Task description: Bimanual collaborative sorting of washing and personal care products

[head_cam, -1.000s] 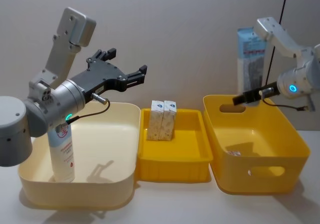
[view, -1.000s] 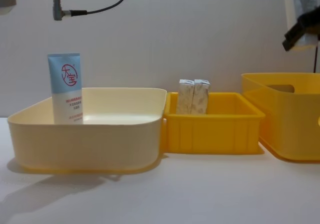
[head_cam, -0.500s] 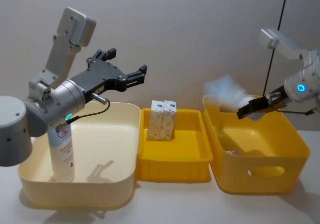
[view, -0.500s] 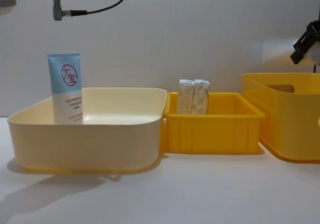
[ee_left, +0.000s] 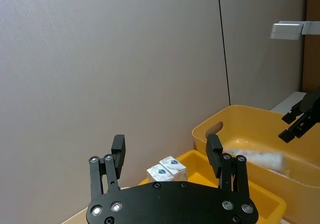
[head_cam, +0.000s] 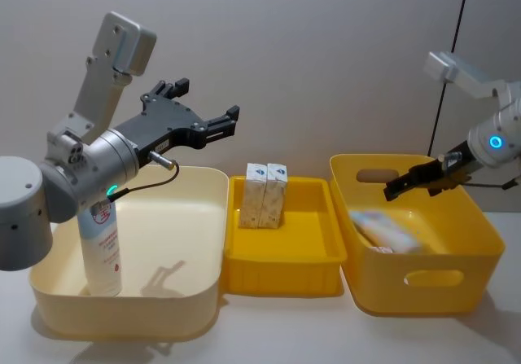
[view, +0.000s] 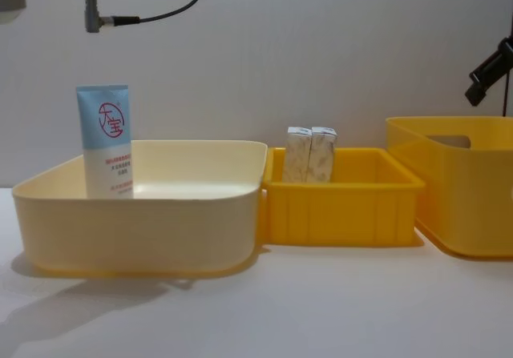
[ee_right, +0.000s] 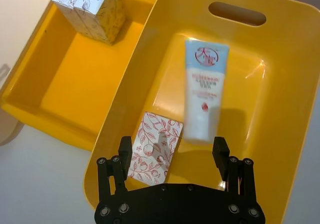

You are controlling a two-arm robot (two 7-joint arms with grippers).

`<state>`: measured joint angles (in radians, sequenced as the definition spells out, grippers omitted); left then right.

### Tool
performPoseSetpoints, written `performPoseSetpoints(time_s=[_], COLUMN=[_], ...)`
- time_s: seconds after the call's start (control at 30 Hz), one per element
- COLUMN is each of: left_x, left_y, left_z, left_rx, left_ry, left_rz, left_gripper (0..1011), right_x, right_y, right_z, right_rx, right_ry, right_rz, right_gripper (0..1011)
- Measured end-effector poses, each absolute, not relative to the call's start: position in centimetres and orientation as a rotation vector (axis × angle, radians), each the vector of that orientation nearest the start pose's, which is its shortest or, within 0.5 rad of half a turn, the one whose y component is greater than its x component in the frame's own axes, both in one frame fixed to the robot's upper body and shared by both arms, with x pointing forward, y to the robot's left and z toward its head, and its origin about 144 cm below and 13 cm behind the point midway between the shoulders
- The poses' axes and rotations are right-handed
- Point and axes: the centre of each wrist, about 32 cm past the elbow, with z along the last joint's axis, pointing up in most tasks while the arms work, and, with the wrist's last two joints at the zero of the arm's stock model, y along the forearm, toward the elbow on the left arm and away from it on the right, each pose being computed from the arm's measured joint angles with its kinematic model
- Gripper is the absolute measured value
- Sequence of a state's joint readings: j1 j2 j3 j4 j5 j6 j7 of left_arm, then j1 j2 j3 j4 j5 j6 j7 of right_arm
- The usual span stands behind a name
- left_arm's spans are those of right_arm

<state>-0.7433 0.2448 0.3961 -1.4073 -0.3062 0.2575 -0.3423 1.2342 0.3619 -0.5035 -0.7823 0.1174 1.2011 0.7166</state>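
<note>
Now the right gripper (ee_right: 172,154) hangs over the deep yellow bin (head_cam: 480,234), fingers spread apart and holding nothing. Below it, a light-blue squeeze tube (ee_right: 204,90) lies flat on the bin floor, just beside a flat packet with a red leaf pattern (ee_right: 156,146). The left gripper (ee_left: 167,153) is raised above the cream bin (head_cam: 203,299), its fingers also apart and empty. A second light-blue tube (view: 106,140) stands upright in that bin's near-left corner. Two speckled cartons (head_cam: 265,195) stand side by side, touching, at the back of the shallow yellow tray (head_cam: 281,270).

The tubes look light, soft-walled and rather slick, so a pinch across the flat faces at mid-body should hold best. The cartons seem light and crushable; gentle pressure on their broad sides would suit.
</note>
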Motion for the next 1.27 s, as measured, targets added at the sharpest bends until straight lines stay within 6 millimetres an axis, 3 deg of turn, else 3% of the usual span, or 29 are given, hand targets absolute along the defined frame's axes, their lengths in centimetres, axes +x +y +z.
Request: performPoseSetpoints(time_s=[1.27], left_x=[60.22], left_y=[19.15], left_z=[136.78], left_rx=[-0.015], left_ry=[-0.265], left_rz=[0.913], left_gripper=[1003], right_x=[69.3], right_y=[-31.72], right_z=[144.71], right_rx=[-0.763], right_ry=[0.653], right_rz=[-1.081], right_gripper=[1001])
